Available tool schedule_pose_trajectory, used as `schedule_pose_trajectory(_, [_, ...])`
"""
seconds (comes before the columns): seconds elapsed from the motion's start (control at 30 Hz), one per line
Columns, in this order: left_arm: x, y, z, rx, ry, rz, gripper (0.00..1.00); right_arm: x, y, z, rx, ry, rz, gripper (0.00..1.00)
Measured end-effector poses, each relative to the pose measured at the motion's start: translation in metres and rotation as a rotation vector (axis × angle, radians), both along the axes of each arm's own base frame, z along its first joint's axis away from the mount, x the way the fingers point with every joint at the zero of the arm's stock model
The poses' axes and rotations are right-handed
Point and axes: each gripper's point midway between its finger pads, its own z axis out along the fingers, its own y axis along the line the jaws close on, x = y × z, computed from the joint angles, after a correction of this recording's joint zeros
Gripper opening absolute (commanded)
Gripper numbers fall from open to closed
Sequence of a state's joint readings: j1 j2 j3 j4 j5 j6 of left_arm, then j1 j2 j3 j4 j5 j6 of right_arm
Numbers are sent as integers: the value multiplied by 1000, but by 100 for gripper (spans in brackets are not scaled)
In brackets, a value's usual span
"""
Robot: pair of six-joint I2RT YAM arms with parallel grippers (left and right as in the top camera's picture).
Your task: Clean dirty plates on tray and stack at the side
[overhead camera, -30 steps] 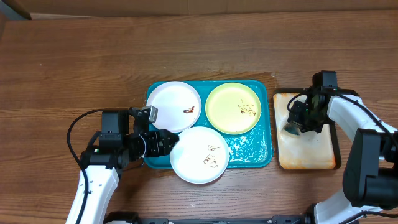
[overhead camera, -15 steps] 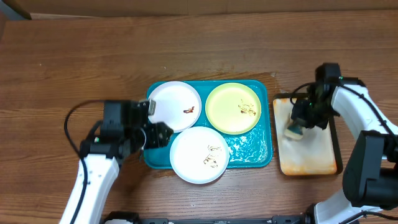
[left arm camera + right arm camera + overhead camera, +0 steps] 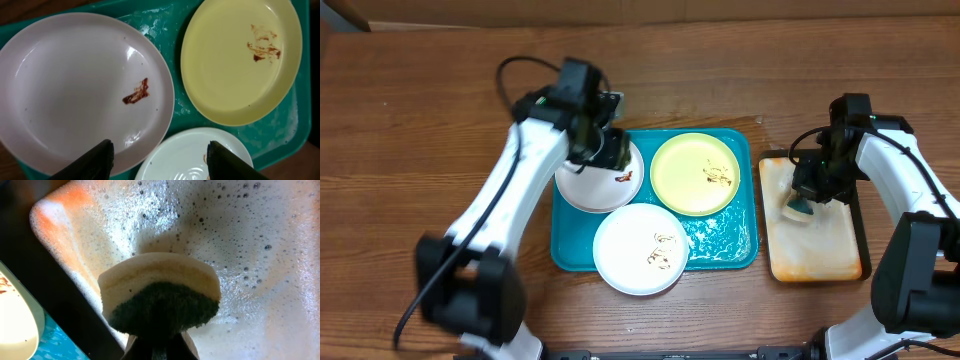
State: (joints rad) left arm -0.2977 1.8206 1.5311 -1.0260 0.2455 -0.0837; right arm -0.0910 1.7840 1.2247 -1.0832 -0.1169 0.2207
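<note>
Our left pincer (image 3: 608, 152) hangs over the tray (image 3: 725, 255), its fingers (image 3: 95, 160) spread wide with nothing between them. Directly under it lies a white plate (image 3: 85, 85) with one brown smear (image 3: 136, 93) towards its right edge, a little ahead of the fingertips. Ahead and to the right of the pincer (image 3: 161, 146) sits the yellow plate (image 3: 240, 60), with smears of its own. A second white plate (image 3: 195, 155) shows between the two fingers, below them. From overhead, that second white plate (image 3: 640, 248) juts over the tray's near rim. The white plate (image 3: 575, 185) and the yellow plate (image 3: 698, 172) lie side by side farther back, close together. All three are on the tray, whose bare part looks wet and glossy.

Our right pincer (image 3: 807, 190) is well apart from the tray, over the soap tray (image 3: 820, 250) that stands just beside it on the table (image 3: 440, 90). It is pinching a sponge (image 3: 799, 209). In the wrist view the fingers of this pincer (image 3: 155, 345) press on the dark green scouring side of the sponge (image 3: 160, 292), and the pale foam side points away from them. Beyond the sponge spreads bubbly, orange-tinged foam (image 3: 260, 255). We cannot tell whether the sponge touches the foam.
</note>
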Motion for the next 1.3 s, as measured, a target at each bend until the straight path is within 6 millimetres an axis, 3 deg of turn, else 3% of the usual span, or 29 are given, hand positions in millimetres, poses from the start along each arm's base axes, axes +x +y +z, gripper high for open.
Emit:
schedule_pose_trajectory(0.07, [3, -9, -17, 26, 58, -34, 57, -1, 0, 0, -2, 2, 3, 4])
schedule_pose_trajectory(0.27, [7, -42, -54, 62, 132, -129, 63, -1, -1, 0, -5, 1, 8, 4])
schedule_pose_trajectory(0.33, [6, -54, -58, 63, 123, -162, 68, -1, -1, 0, -9, 2, 8, 4])
schedule_pose_trajectory(0.47, [7, -73, -56, 55, 86, -217, 68, -1, -2, 0, -13, 4, 9, 4])
schedule_pose_trajectory(0.6, [9, -78, -59, 52, 78, -223, 67, -2, -2, 0, -12, 9, 9, 4])
schedule_pose_trajectory(0.73, [12, -77, -74, 62, 96, -220, 66, -3, -2, 0, -12, 11, 9, 4])
schedule_pose_trajectory(0.93, [16, -81, -100, 65, 121, -216, 52, -4, -2, 0, -11, 16, 9, 4])
schedule_pose_trajectory(0.97, [16, -81, -102, 66, 125, -216, 45, -4, -2, 0, -11, 16, 9, 4])
schedule_pose_trajectory(1.07, [15, -80, -107, 71, 139, -200, 11, -4, -2, 0, -11, 16, 9, 4])
schedule_pose_trajectory(1.1, [15, -79, -108, 73, 140, -200, 4, -4, -2, 0, -11, 16, 9, 4])
schedule_pose_trajectory(1.3, [18, -81, -108, 65, 140, -171, 4, -3, -2, 0, -13, 10, 7, 4])
